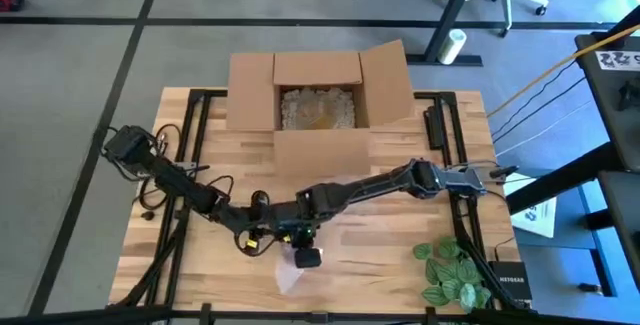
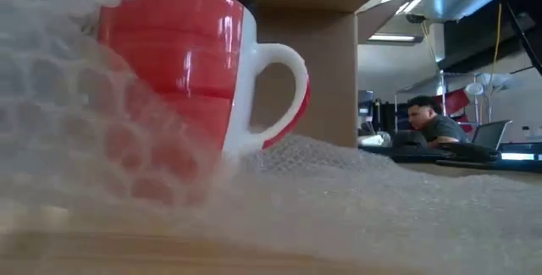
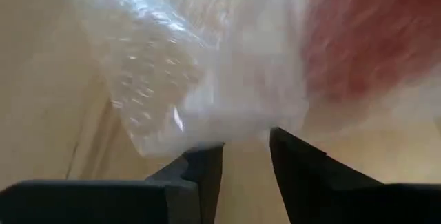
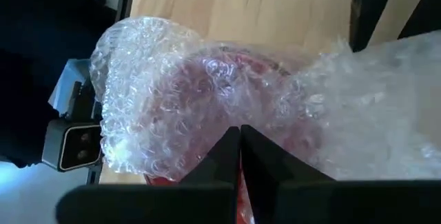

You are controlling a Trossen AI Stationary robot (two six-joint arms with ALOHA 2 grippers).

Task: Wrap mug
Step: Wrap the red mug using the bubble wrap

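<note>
Red mug (image 2: 174, 63) with white handle (image 2: 275, 89), upright on wooden worktop (image 1: 400, 265) near front edge, half-draped in clear bubble wrap (image 4: 165, 93); right gripper (image 4: 240, 141) pinched shut on bubble wrap, left gripper (image 3: 244, 156) slightly parted at wrap's edge.

Two dark, slender, jointed arms are seen in the high view: the left arm (image 1: 165, 172), trailed by looped black cables at its 9 o'clock end, and the right arm (image 1: 400, 181), ending toward 3 o'clock in a greyer segment. Tapered, matte black fingers (image 3: 200, 176) are shown in the wrist views.
</note>
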